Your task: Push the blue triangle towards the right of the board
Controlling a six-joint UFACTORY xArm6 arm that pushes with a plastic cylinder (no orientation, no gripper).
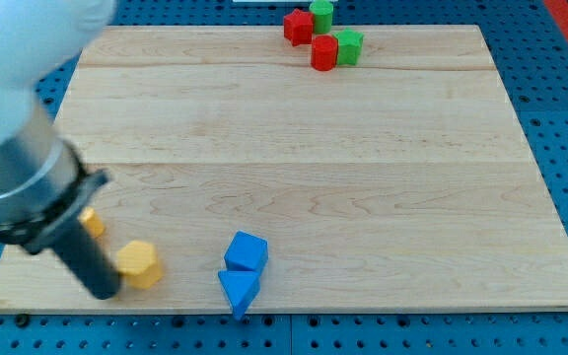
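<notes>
The blue triangle [239,291] lies near the board's bottom edge, left of centre. A blue cube-like block [247,251] touches it just above. My tip [102,293] is at the board's bottom left, well left of the blue triangle, with a yellow hexagonal block [139,263] between them, next to the tip. The rod and arm rise to the view's upper left.
A second yellow block [92,222] is partly hidden behind the rod. At the view's top, right of centre, stand a red block [298,26], a green block [321,13], a red cylinder [324,52] and a green block [348,45]. The wooden board [294,177] ends at a blue pegboard.
</notes>
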